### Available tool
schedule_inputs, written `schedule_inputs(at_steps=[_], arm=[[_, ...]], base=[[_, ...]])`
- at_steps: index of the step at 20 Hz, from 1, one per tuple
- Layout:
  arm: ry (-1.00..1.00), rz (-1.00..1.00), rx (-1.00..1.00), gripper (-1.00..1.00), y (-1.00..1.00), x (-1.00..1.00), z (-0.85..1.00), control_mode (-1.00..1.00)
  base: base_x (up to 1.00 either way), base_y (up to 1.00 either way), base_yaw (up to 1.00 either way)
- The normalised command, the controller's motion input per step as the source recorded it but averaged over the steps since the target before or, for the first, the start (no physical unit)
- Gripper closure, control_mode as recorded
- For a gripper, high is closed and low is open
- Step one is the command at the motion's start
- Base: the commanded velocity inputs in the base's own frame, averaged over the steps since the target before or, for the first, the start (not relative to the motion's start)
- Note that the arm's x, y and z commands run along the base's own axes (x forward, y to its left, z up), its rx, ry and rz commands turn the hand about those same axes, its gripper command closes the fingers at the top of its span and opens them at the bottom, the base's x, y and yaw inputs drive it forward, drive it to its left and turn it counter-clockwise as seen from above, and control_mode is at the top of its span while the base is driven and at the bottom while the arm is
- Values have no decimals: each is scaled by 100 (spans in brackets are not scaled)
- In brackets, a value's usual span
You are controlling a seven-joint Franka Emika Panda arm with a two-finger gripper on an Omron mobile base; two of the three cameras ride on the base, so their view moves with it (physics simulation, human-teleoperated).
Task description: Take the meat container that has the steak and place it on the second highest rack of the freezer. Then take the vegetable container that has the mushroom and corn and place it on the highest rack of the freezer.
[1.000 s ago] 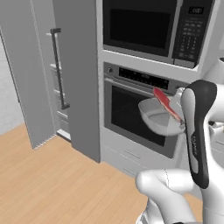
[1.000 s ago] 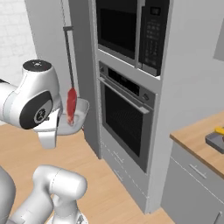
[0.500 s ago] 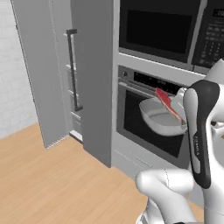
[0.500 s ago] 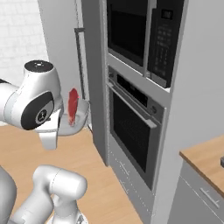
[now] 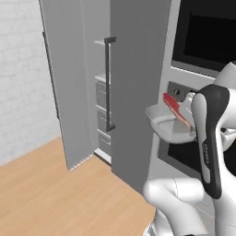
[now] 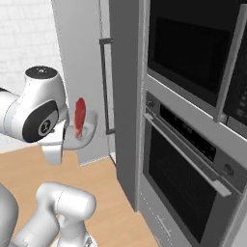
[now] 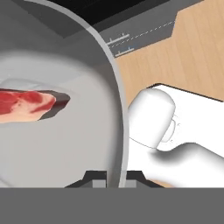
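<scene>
The meat container (image 5: 167,125) is a pale grey bowl with the red steak (image 5: 175,109) leaning inside it. My gripper (image 7: 116,176) is shut on its rim (image 7: 119,131), holding it at chest height in front of the oven. In the hand view the steak (image 7: 27,103) lies at the left of the bowl. From the right base view the container (image 6: 81,136) and steak (image 6: 79,115) hang beside my arm. The freezer (image 5: 103,99) stands ahead at the left with its door (image 5: 67,87) swung open and shelves showing in the gap. The vegetable container is out of view.
A tall grey panel with a long dark handle (image 5: 109,84) stands between the freezer opening and the wall oven (image 6: 190,185). A microwave (image 6: 193,53) sits above the oven. Wooden floor (image 5: 55,193) stretches to the left in front of a white brick wall.
The whole picture has shifted: the base has driven left and closer, so the freezer looms larger and the oven slides right. The container stays held in the same way.
</scene>
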Motion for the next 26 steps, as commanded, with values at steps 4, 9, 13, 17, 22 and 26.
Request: schedule_inputs(at_steps=[4,9,13,17,22,26], arm=[[0,0,0,100,0,0,0,100],[0,0,0,100,0,0,0,100],[0,0,0,100,0,0,0,100],[0,0,0,100,0,0,0,100],[0,0,0,100,0,0,0,100],[0,0,0,100,0,0,0,100]], base=[[77,97,0],[90,55,-3],[88,16,-4],[88,13,-11],[35,0,-47],[20,16,-69]])
